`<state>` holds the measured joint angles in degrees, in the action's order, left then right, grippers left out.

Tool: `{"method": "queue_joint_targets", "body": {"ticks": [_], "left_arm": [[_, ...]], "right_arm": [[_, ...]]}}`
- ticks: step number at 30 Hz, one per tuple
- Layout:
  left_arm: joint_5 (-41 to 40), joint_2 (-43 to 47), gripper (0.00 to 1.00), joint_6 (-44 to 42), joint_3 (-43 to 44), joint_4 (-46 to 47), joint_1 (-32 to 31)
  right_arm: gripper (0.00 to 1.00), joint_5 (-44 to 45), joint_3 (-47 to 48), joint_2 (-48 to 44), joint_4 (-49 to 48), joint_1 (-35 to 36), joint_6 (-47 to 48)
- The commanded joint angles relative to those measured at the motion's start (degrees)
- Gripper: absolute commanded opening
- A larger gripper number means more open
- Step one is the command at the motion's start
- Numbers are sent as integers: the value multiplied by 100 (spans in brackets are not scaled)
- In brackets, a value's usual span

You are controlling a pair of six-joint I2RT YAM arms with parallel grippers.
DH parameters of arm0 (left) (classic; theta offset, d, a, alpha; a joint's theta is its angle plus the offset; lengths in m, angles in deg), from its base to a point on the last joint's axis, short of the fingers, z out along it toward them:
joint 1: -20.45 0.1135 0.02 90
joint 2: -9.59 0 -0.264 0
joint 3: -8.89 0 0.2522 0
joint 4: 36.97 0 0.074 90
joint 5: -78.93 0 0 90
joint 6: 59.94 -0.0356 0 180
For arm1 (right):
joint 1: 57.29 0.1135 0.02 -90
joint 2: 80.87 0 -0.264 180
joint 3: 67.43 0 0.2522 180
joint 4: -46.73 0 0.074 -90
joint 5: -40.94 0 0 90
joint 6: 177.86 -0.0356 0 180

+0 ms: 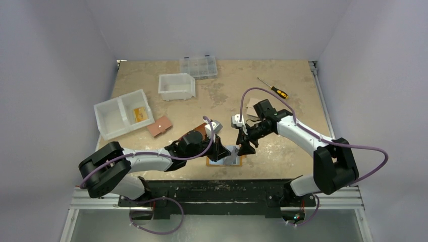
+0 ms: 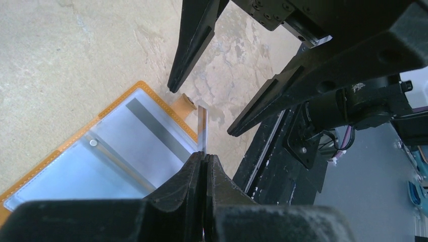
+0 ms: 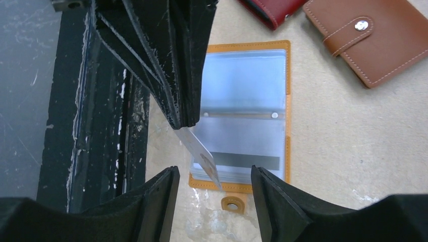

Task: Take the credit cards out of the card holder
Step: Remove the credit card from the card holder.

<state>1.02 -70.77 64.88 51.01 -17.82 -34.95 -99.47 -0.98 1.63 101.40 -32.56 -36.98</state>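
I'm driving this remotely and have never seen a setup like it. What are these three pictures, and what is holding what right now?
You are looking at two robot arms bolted to the near edge of a table. The wide picture comes from a fixed camera above and behind them. The other two come from a camera on each wrist, looking along that arm's own fingers.

The left hand is shut on one end of a thin card. Below it the card holder lies open and flat, clear pockets up. The right hand is open, with a finger either side of the card's free end, not gripping it.

Also on the table are a brown wallet, a dark red wallet, white bins, a clear compartment box and a screwdriver.
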Motion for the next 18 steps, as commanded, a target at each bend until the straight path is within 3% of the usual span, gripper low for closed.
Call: {"method": "queue_joint_targets", "body": {"ticks": [1, 7, 13, 15, 18], "left_arm": [[155, -29, 0, -209, 259, 208, -89], [197, -54, 0, -240, 322, 183, -117], [201, -161, 0, -258, 408, 186, -124], [181, -193, 0, -273, 420, 181, -121], [80, -151, 0, -268, 385, 133, -122]], "right_arm": [[62, -241, -167, -260, 26, 28, 497], [52, -333, -148, -133, 138, 40, 581], [26, -519, 19, 137, 664, 128, 1084], [0, -583, 90, 194, 883, 152, 1321], [0, -585, 91, 126, 944, 154, 1442]]}}
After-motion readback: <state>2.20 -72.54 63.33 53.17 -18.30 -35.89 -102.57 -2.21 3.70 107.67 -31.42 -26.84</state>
